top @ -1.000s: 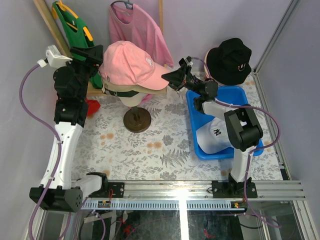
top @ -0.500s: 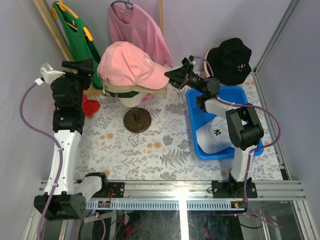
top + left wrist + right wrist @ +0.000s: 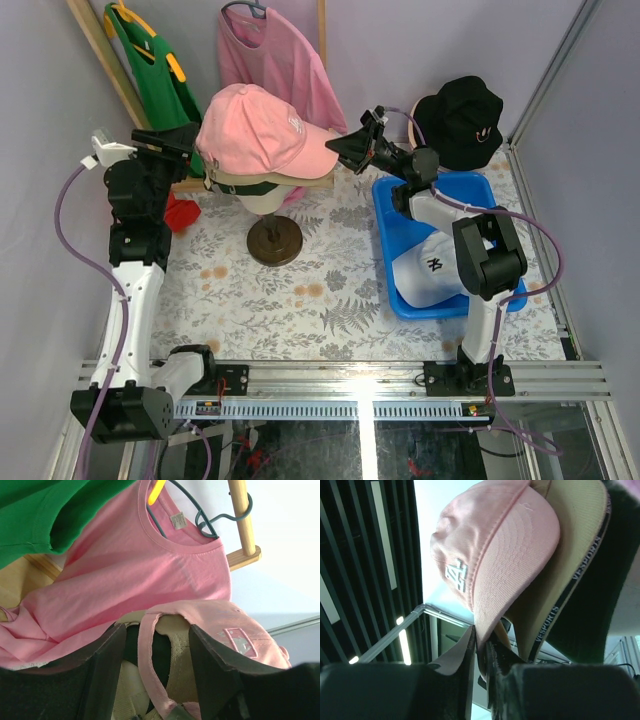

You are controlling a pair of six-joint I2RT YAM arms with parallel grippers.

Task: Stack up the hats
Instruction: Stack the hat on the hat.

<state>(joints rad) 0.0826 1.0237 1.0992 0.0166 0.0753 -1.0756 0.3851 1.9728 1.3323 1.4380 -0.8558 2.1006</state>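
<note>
A pink baseball cap [image 3: 258, 130] sits on top of a tan cap [image 3: 238, 178] and a dark green cap [image 3: 262, 187] on the cream mannequin head [image 3: 262, 200]. My right gripper [image 3: 343, 152] is shut on the pink cap's brim [image 3: 507, 567]. My left gripper [image 3: 185, 143] is open behind the stack, its fingers [image 3: 107, 660] either side of the pink cap's back strap [image 3: 148, 665]. A black bucket hat [image 3: 460, 121] sits at the back right. A white cap [image 3: 428, 268] lies in the blue bin [image 3: 455, 190].
A pink T-shirt [image 3: 272, 55] and a green T-shirt [image 3: 150, 55] hang on a wooden rack behind the stack. The mannequin stands on a round brown base [image 3: 275, 241]. A red object [image 3: 181, 212] lies by the left arm.
My left gripper drew back left from the pink cap, then moved in toward its back. My right gripper stayed shut on the brim.
</note>
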